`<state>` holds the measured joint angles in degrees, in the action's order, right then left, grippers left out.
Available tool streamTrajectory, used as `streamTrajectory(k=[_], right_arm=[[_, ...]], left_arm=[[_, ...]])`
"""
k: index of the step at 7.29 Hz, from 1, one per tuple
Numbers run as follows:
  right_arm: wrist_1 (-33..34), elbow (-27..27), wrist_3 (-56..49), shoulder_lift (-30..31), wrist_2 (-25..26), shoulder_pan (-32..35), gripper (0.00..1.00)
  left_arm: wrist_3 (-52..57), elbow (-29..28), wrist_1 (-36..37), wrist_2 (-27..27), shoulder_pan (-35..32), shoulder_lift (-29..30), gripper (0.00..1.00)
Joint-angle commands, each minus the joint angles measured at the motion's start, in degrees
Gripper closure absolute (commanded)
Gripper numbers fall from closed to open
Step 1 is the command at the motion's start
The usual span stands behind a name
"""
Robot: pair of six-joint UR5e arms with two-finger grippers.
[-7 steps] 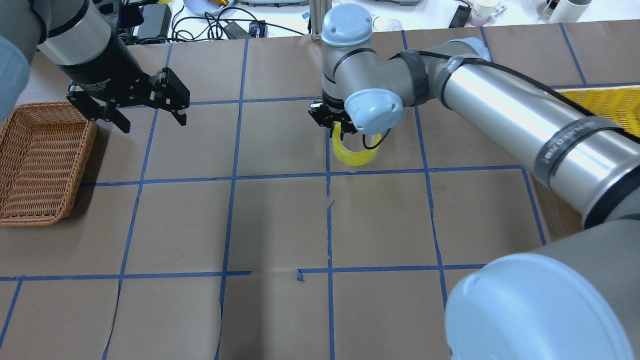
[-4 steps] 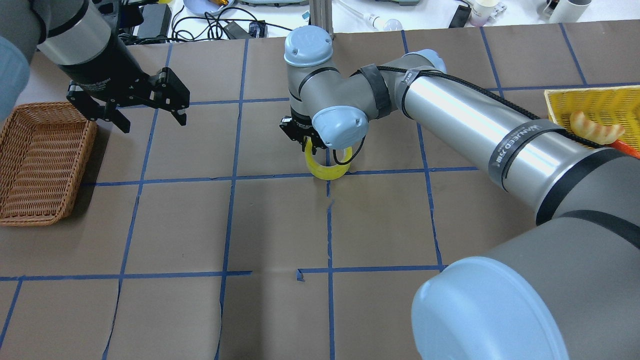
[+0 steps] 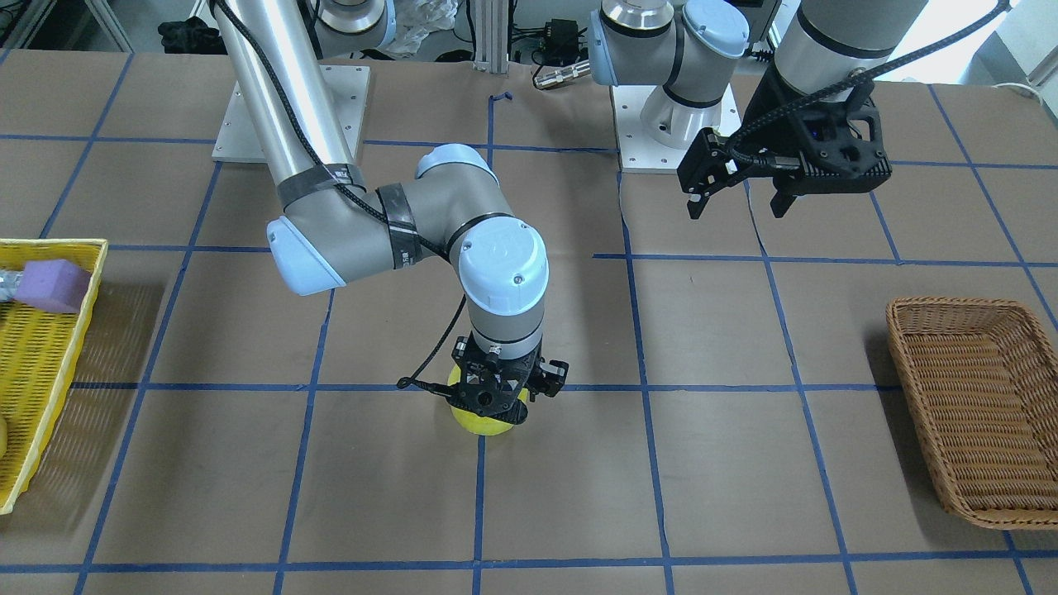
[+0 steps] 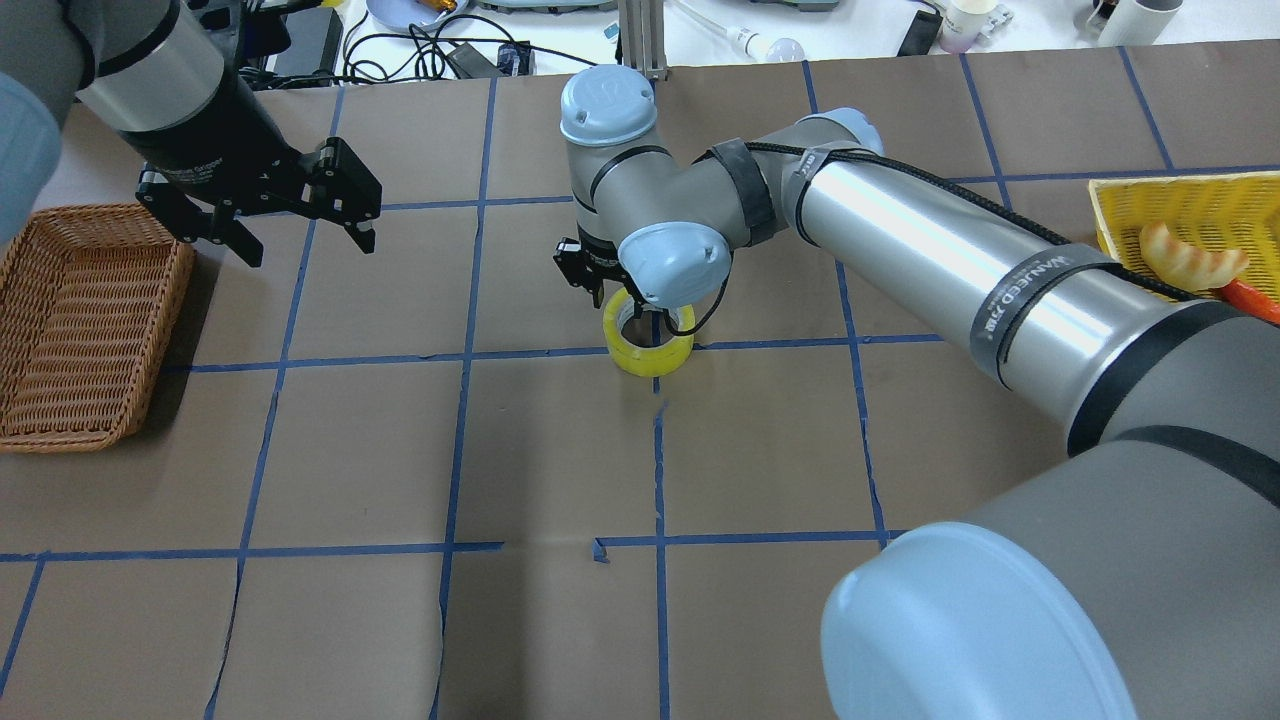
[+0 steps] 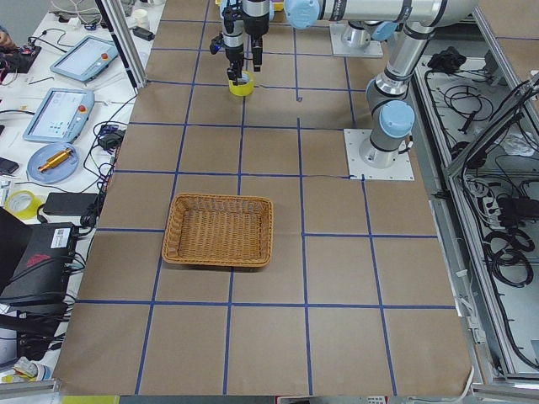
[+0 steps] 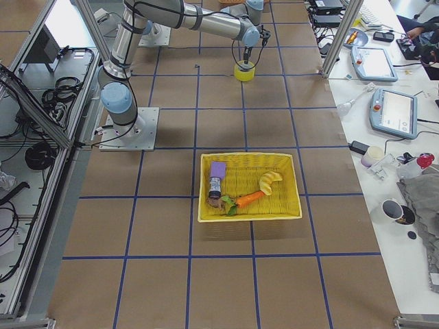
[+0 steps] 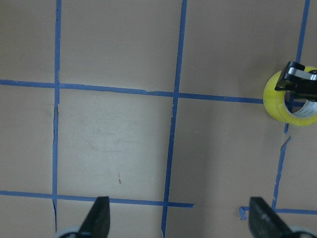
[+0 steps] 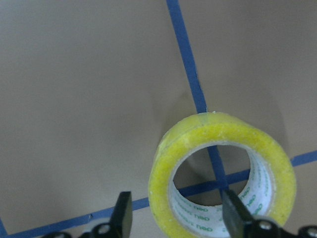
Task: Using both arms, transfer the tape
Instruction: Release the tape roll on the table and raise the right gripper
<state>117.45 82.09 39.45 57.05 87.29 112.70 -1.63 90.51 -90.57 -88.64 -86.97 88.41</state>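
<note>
The yellow tape roll (image 4: 650, 360) lies flat on the brown table at a crossing of blue grid lines, near the middle. My right gripper (image 4: 618, 300) points straight down over it. In the right wrist view the tape (image 8: 218, 134) shows its white core, and the right gripper (image 8: 178, 218) is open, one finger outside the roll's wall and one over the hole, neither touching. The front view shows the tape (image 3: 488, 426) under the right gripper (image 3: 496, 406). My left gripper (image 4: 307, 248) is open and empty, held in the air at the left; its wrist view shows the tape (image 7: 277, 101) far off.
A wicker basket (image 4: 100, 215) stands at the table's left edge, below the left gripper. A yellow basket (image 4: 1190, 195) with toy food sits at the right edge; it also holds a purple block (image 3: 51, 285). Cables and devices lie beyond the far edge.
The right arm carried the tape leftward, lowered it, and the roll went from hanging tilted in the gripper to lying flat on the table with the fingers open. The left arm has not moved.
</note>
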Motion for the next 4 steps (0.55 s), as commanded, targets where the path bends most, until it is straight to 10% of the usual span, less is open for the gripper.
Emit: streamTrajectory(k=[1, 4], right_arm=[[-4.9, 0.1, -8.2, 6.6, 0.1, -5.9, 0.00], [-12.1, 0.2, -38.3, 12.6, 0.1, -23.6, 0.00]], left_arm=[[-3.4, -0.8, 1.9, 0.6, -0.5, 1.9, 0.00], [-10.1, 1.5, 14.5, 1.5, -11.9, 9.0, 0.00]])
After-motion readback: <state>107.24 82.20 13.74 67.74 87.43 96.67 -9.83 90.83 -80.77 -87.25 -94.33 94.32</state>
